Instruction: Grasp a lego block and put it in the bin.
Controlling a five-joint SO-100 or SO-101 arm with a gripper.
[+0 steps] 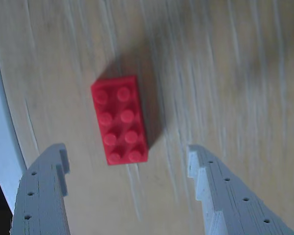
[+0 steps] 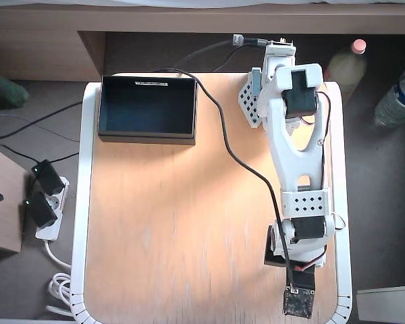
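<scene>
While gripper (image 1: 128,193) gapes, lego block (image 1: 119,120) ahead, white table rim (image 1: 2,142) left

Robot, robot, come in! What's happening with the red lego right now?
Jaws open, gripper above the table. Lego block ahead of the jaws, not gripped. Bin at far corner, empty. Nothing in the way.

the lego block (image 1: 119,120) is a bright red 2-by-4 brick lying flat, studs up, on the wooden table; in the wrist view its long side runs roughly up and down, not far from the table's white edge at left. the bin (image 2: 148,108), a shallow black rectangular tray with a thin white label strip on its far rim, sits empty at the table's upper left corner in the overhead view.
</scene>
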